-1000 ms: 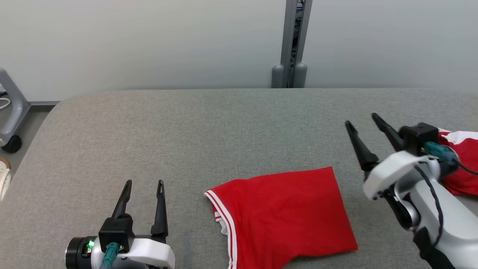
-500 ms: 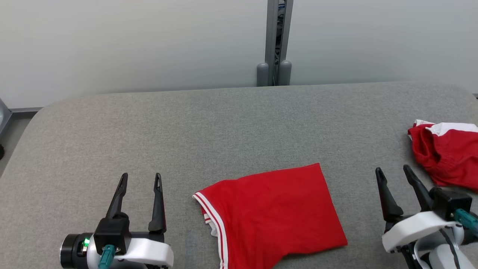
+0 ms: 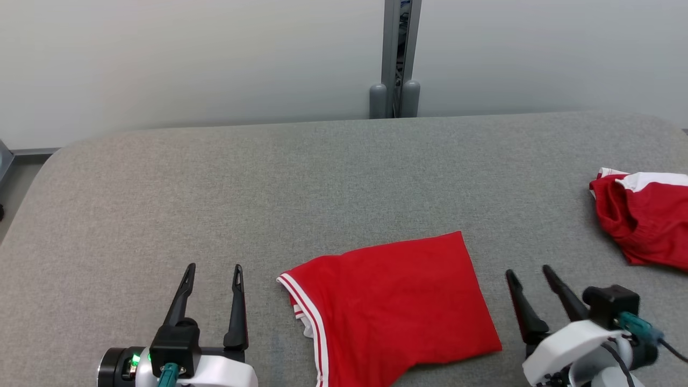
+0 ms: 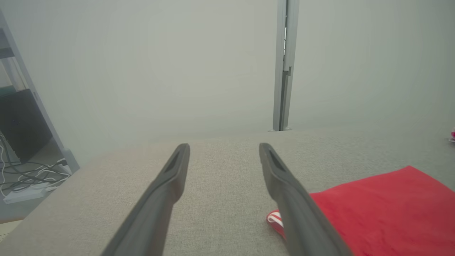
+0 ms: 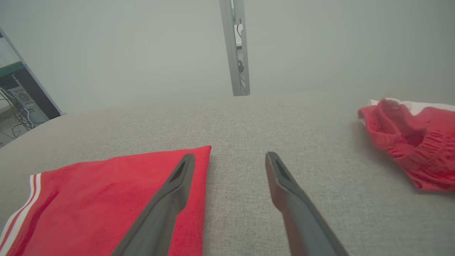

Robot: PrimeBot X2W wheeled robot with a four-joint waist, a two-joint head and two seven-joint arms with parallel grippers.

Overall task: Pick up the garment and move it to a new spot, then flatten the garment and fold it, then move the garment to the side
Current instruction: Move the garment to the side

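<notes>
Table: here's the grey fabric-covered table [image 3: 269, 188], wide and flat, and everything gets placed against it.
Folded red garment: there it is, the folded red garment [image 3: 395, 306], lying flat on the table close to its near edge, about midway along; it also shows in the left wrist view [image 4: 384, 209] and the right wrist view [image 5: 106, 199].
Hem: its white-striped hem [image 3: 306, 306] faces the table's left end, with a bit of white layer peeking out beneath.
Left gripper: the left gripper [image 3: 213, 269] sits low over the table's near edge, towards the left end, fingers spread with bare table between them and nothing held; its own camera shows the same gap [image 4: 224, 146].
Right gripper: the right gripper [image 3: 527, 270] is over the table's near edge too, towards the right end, fingers parted and empty; from its wrist camera [image 5: 230, 155] one finger lines up over the garment's edge, the other over grey cloth.
Contact: neither gripper touches the table.
Crumpled red garment: a crumpled red garment [image 3: 645, 226] with white trim is bunched at the table's right end, seen again from the right wrist [image 5: 408, 142].
Post: a grey post [image 3: 395, 54] rises just behind the table's far edge.
</notes>
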